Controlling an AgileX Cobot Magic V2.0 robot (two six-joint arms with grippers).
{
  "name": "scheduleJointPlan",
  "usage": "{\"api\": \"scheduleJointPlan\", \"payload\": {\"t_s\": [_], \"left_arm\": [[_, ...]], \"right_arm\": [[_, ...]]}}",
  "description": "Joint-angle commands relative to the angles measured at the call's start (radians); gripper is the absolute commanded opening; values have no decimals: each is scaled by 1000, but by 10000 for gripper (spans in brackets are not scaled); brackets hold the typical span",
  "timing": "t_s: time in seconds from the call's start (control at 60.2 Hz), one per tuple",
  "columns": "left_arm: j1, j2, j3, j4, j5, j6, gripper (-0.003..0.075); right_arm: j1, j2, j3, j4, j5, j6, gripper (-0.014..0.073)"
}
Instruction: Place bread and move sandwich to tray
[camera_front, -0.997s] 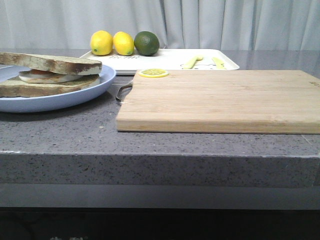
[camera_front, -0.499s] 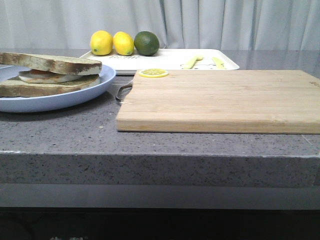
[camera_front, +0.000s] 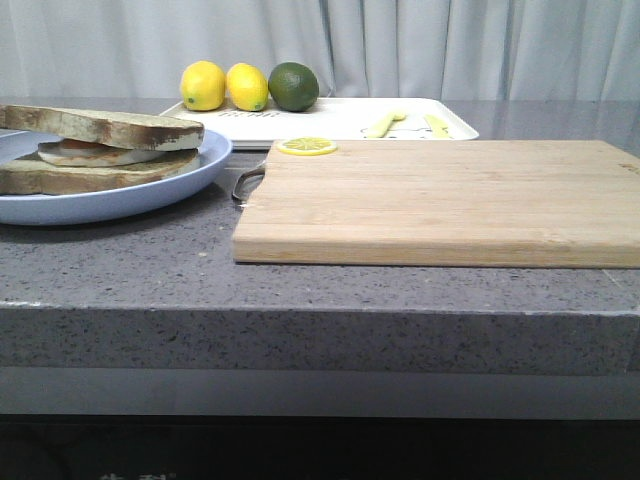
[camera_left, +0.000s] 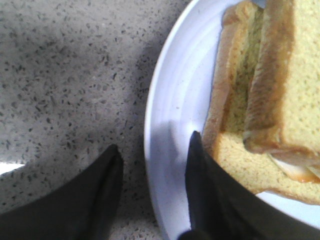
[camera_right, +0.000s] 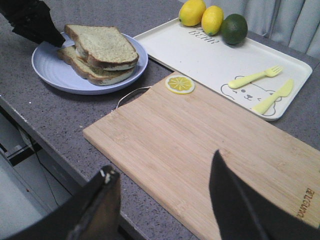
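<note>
Grey speckled counter (camera_front: 150, 270), left end: light blue plate (camera_front: 150, 195) bearing the sandwich (camera_front: 100, 150), two brown-crusted slices with a fried egg showing between them; the upper slice, the bread (camera_right: 102, 45), lies flat and slightly askew on the filling. Left gripper (camera_left: 152, 192): dark fingers parted, holding nothing; one finger (camera_left: 97, 200) over bare counter just outside the plate, the other finger (camera_left: 205, 195) over the plate's rim, its tip just beside the corner of the lower slice; contact with the bread cannot be told. In the right wrist view this gripper shows as a dark shape at the plate's far left edge. Centre to right: wooden cutting board (camera_front: 450, 200), bare except a lemon slice (camera_front: 306, 146) on its far left corner; a wire loop (camera_front: 245, 185) at its left end. Far side, behind the board: white tray (camera_right: 210, 60), well apart from the sandwich, carrying two lemons (camera_front: 203, 85) (camera_front: 247, 86) and a lime (camera_front: 293, 86) along its far left edge, a yellow fork (camera_right: 252, 76) and knife (camera_right: 272, 96) near its right end over a printed bear face. Right gripper (camera_right: 162, 200): fingers wide apart, empty, hanging above the near edge of the cutting board, well apart from plate and sandwich.
</note>
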Motion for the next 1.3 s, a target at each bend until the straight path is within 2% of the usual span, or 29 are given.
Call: {"api": "scheduleJointPlan", "payload": {"t_s": [0.0, 0.199, 0.449, 0.682, 0.931, 1.13, 1.28], "left_arm": [[5, -9, -31, -61, -24, 5, 253], [5, 3, -31, -101, -31, 22, 165], [5, 0, -31, -99, -33, 30, -19], [5, -88, -45, -116, -43, 46, -18], [-39, -142, -156, -236, -57, 50, -18], [-127, -75, -289, -322, -107, 43, -18], [-166, 58, -444, -346, -107, -60, -18]], "right_arm": [[0, 2, -28, -5, -73, -2, 423], [0, 2, -28, -5, -73, -2, 423], [0, 2, -28, -5, -73, -2, 423], [0, 2, -28, -5, -73, -2, 423], [0, 2, -28, -5, -73, -2, 423], [0, 2, -28, -5, -73, -2, 423], [0, 2, -28, -5, -73, -2, 423]]}}
